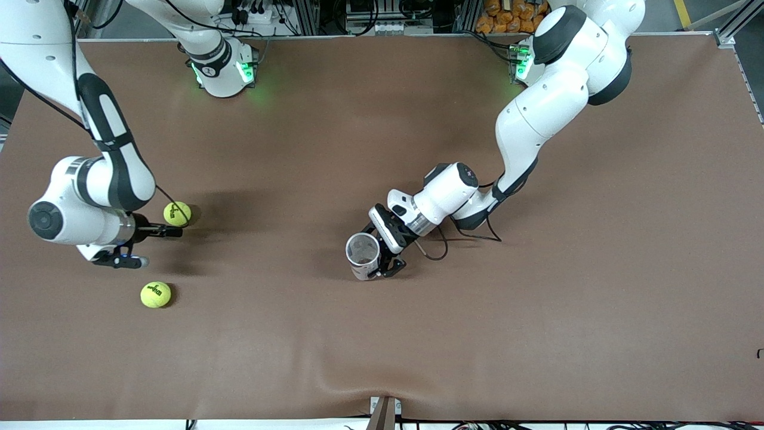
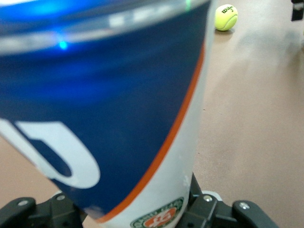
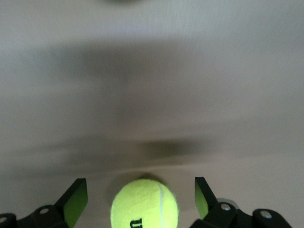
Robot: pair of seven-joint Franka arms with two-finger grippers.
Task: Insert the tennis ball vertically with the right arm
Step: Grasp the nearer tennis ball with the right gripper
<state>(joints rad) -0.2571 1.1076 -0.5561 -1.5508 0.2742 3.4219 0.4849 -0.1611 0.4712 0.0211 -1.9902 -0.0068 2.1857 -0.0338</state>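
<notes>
Two yellow tennis balls lie toward the right arm's end of the table. One tennis ball (image 1: 177, 214) lies right by my right gripper (image 1: 172, 231). In the right wrist view this ball (image 3: 145, 203) shows between the open fingers (image 3: 76, 199), with a gap on each side. The second ball (image 1: 156, 294) lies nearer to the front camera. Mid-table, my left gripper (image 1: 382, 258) is shut on an upright can (image 1: 363, 255) with its open mouth facing up. The can (image 2: 118, 118) is blue and white with an orange stripe and fills the left wrist view.
Brown cloth covers the table (image 1: 537, 298). A black cable (image 1: 439, 248) loops on it by the left wrist. The left wrist view also shows a tennis ball (image 2: 226, 17) far off on the cloth.
</notes>
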